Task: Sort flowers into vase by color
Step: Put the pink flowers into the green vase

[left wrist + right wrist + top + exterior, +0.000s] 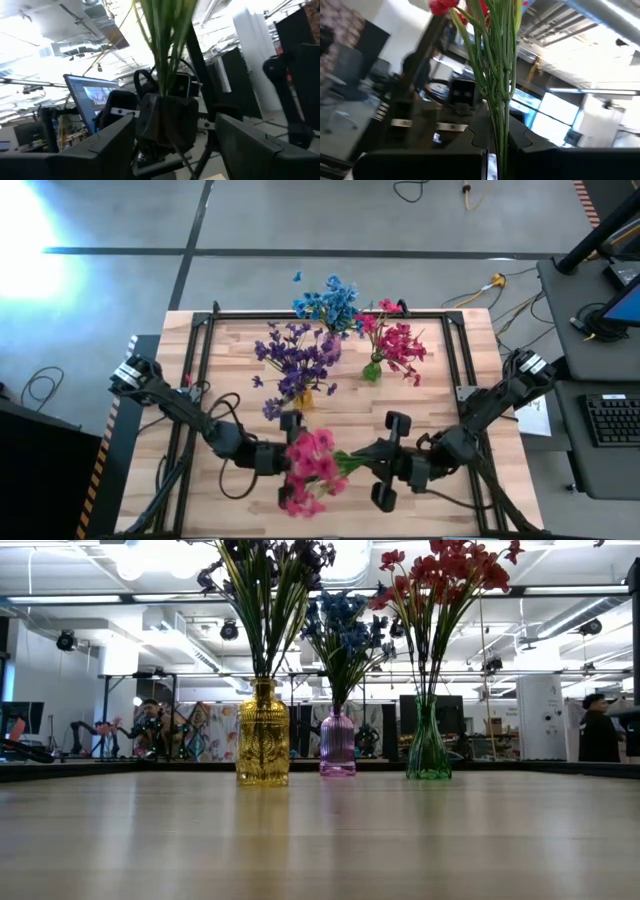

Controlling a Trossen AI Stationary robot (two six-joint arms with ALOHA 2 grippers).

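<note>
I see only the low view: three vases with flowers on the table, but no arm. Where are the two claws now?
Observer: The high view shows both on the side of the table away from the vases. The right claw is shut on the stems of a pink-red bunch.
Operator: And the left one?
Observer: The left claw is open, at the bloom end of that bunch, facing the right claw.
Operator: Does it hold the bunch too?
Observer: It seems not. In the left wrist view its fingers stand wide apart, and the stems rise from the right claw ahead of them.
</note>
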